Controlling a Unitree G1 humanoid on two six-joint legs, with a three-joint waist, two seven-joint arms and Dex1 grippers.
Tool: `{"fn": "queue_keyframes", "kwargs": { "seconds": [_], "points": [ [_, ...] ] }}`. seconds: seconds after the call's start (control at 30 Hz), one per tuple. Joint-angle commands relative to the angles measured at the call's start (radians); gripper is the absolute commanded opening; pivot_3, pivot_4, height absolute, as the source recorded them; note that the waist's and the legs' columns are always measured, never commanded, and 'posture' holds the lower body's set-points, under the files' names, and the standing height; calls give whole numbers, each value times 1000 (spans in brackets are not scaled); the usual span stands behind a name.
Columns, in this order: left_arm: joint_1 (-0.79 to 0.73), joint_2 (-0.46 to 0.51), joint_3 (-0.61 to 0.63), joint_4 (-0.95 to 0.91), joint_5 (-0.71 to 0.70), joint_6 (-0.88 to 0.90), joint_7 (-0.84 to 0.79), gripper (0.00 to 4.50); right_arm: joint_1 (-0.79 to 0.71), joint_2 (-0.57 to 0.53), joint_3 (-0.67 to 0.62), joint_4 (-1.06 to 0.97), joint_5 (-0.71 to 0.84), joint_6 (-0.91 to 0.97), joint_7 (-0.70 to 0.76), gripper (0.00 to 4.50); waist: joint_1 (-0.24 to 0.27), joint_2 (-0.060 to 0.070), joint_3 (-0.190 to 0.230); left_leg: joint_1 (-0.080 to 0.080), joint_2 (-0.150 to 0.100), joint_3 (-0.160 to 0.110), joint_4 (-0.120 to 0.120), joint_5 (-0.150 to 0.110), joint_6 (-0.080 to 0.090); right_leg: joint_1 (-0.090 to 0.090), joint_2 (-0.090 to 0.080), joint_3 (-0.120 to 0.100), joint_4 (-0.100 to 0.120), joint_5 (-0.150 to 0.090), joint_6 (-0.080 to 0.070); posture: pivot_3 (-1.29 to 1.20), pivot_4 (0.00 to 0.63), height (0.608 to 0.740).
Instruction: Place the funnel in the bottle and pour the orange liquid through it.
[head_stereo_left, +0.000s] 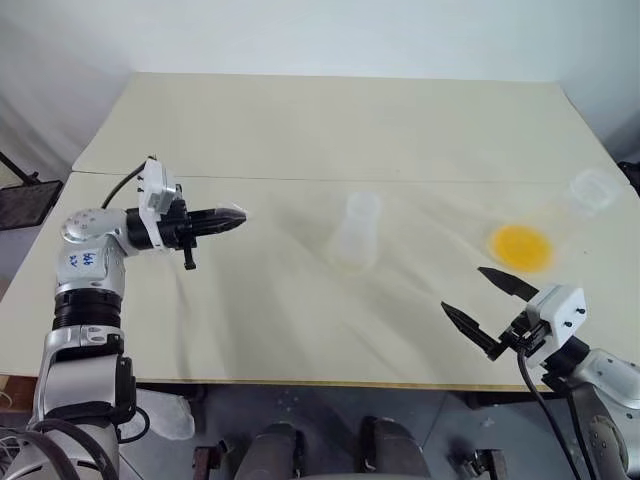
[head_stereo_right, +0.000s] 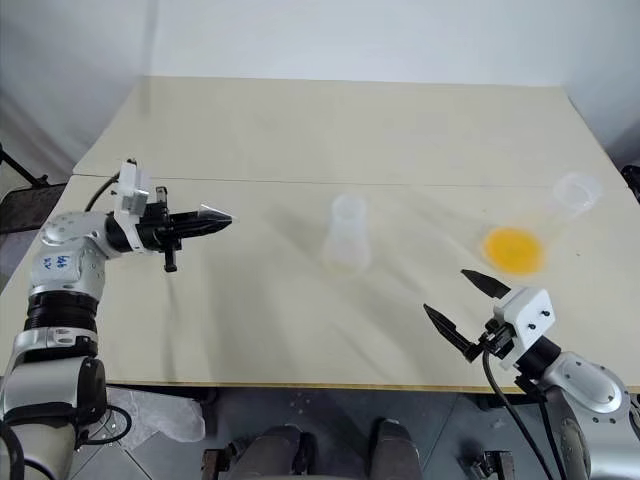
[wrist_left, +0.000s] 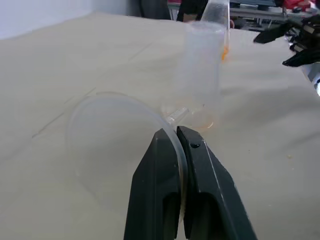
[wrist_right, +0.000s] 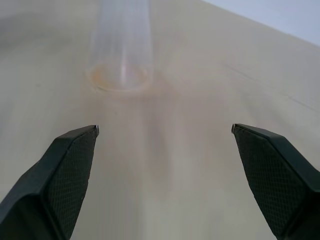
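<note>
Left gripper (head_stereo_left: 236, 216) is pinching the funnel (wrist_left: 117, 145) rim, right fingers (wrist_right: 67, 172) gaping empty, so it's needing spout-down turning before lowering into the bottle (head_stereo_left: 358, 232).

Bare table (head_stereo_left: 250, 310) lies open between the left gripper (head_stereo_left: 236, 217) and the seemingly unobstructed bottle (head_stereo_left: 357, 233).

Left gripper (wrist_left: 181, 137) has its black fingers pinched tight on the rim of the funnel (wrist_left: 117, 137), wide mouth facing the camera. Just past it the clear bottle (wrist_left: 201, 70) stands upright on the beige table (wrist_left: 60, 65), with the right gripper (wrist_left: 292, 42) spread open further back.
</note>
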Motion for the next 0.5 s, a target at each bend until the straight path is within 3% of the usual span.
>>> {"fn": "queue_keyframes", "kwargs": {
  "seconds": [0.03, 0.27, 0.5],
  "points": [
    [-100, -6, -10, 22, -18, -48, -29, 19, 2, 5, -19, -44, 10, -15, -12, 4500, 0, 0, 0, -1, 0, -1, 0, 0, 0, 0, 0, 0, 0, 0, 0, 0, 150, 740],
    [-366, -99, -73, 224, 22, -208, -136, 19, -11, 13, -11, -49, 9, -18, -24, 4500, -1, 0, 0, -3, 0, -1, 1, 0, 0, -1, 0, -2, -1, 0, 0, 0, 150, 740],
    [-532, -223, -161, 402, 75, -371, -189, 19, -14, 12, -10, -137, 87, 29, -18, 4500, -2, 0, 0, -4, 0, -1, 1, 0, 1, -2, 0, -3, -2, 0, 0, 0, 150, 740]
  ]
}}
